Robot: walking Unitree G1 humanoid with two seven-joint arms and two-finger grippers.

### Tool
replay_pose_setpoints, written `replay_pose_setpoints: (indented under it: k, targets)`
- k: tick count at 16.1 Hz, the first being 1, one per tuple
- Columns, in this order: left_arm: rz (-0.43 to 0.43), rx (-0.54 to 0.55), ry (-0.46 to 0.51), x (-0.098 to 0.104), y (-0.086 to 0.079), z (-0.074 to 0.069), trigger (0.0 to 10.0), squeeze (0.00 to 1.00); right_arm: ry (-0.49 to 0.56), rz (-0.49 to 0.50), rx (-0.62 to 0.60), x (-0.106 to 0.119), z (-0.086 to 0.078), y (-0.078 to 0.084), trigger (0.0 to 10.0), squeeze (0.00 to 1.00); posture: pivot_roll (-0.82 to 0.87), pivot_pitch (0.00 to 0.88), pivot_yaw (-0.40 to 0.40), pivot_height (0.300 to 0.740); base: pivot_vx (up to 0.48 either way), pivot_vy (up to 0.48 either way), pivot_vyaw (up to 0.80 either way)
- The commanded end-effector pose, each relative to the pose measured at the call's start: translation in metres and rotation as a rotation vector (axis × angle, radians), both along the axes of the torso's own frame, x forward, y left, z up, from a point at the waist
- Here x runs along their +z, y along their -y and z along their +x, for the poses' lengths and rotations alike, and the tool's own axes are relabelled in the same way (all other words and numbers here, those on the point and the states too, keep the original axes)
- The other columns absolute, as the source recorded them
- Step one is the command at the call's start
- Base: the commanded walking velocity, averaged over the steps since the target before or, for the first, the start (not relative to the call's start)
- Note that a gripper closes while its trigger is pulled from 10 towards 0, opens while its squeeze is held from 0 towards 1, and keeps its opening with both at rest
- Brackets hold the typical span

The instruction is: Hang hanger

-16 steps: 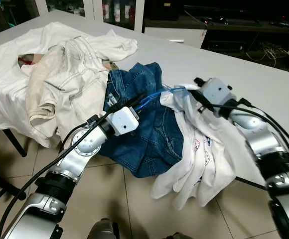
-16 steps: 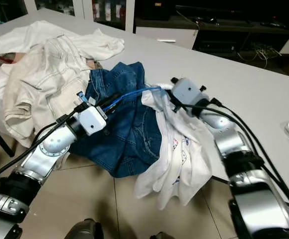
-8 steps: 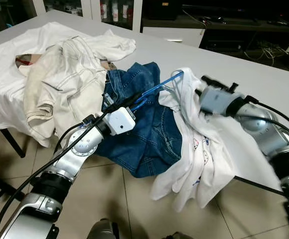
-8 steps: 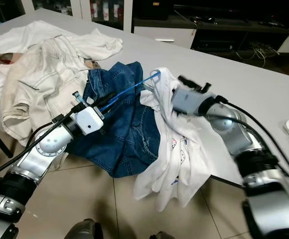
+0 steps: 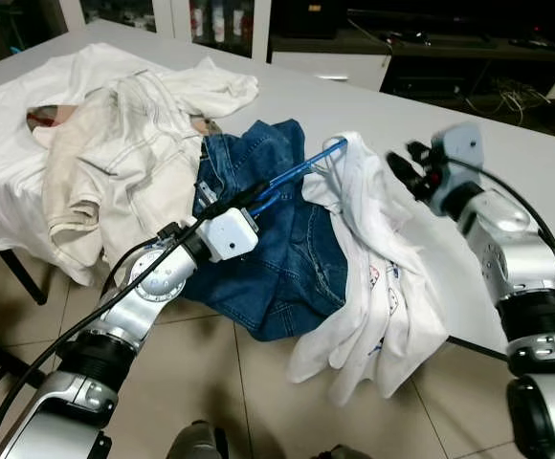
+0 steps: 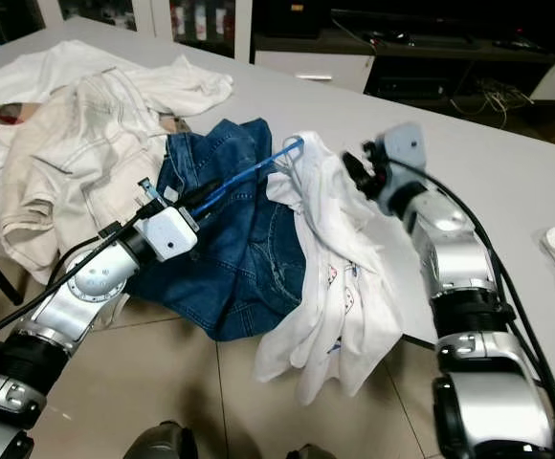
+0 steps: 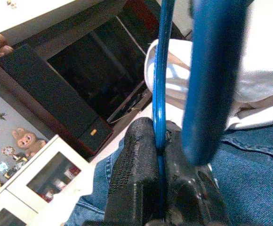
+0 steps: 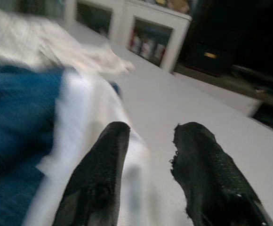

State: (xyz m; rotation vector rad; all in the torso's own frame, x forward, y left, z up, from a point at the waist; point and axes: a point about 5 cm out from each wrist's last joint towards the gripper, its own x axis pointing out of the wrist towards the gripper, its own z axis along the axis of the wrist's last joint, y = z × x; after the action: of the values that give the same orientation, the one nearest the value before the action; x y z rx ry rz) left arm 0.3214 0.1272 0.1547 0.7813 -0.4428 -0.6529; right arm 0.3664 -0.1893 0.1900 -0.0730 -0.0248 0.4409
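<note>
Blue hanger angled above denim jeans on white tabletop, far end inside white shirt. Left pincer clenched on hanger's thin bar. Right pincer released, fingers spread, just beside shirt's upper edge.

We see a glossy blue hanger pinched between the left hand's matt black, finely textured fingers. Denim jeans look coarse; the white shirt is soft cloth. The bench is smooth and matt; the arms are brushed silver metal.
</note>
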Motion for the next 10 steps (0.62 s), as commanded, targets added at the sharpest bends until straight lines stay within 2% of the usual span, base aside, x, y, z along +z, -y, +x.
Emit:
replay_pose_setpoints:
  k: [1, 2, 3, 4, 5, 7, 10]
  targets:
    - [0.004, -0.013, 0.006, 0.001, 0.004, 0.001, 10.0, 0.00, -0.017, 0.067, 0.031, 0.000, -0.003, -0.005, 10.0, 0.91, 0.10, 0.000, -0.069, 0.710, 0.000, 0.000, 0.00]
    - [0.003, -0.015, 0.006, 0.001, 0.005, 0.001, 10.0, 0.00, -0.029, 0.096, 0.051, 0.000, -0.005, -0.010, 10.0, 0.93, 0.10, 0.000, -0.069, 0.710, 0.000, 0.000, 0.00]
    - [0.002, -0.017, 0.005, 0.000, 0.006, 0.000, 10.0, 0.00, -0.044, 0.113, 0.085, -0.003, -0.007, -0.019, 10.0, 0.89, 0.10, 0.000, -0.069, 0.710, 0.000, 0.000, 0.00]
    - [0.001, -0.020, 0.003, 0.000, 0.007, 0.000, 10.0, 0.00, -0.072, 0.116, 0.131, -0.008, -0.011, -0.030, 10.0, 0.65, 0.10, 0.000, -0.069, 0.710, 0.000, 0.000, 0.00]
    - [-0.001, -0.021, 0.003, -0.001, 0.008, 0.000, 10.0, 0.00, -0.096, 0.108, 0.152, -0.012, -0.013, -0.036, 10.0, 0.00, 0.10, 0.000, -0.069, 0.710, 0.000, 0.000, 0.00]
    - [-0.005, -0.023, 0.006, 0.000, 0.008, -0.001, 10.0, 0.00, -0.143, 0.088, 0.122, -0.022, -0.013, -0.041, 10.0, 0.00, 0.10, 0.000, -0.069, 0.710, 0.000, 0.000, 0.00]
    - [-0.008, -0.021, 0.010, 0.001, 0.007, -0.001, 10.0, 0.00, -0.163, 0.044, 0.034, -0.028, -0.007, -0.035, 10.0, 0.00, 0.12, 0.000, -0.074, 0.710, 0.000, 0.000, 0.00]
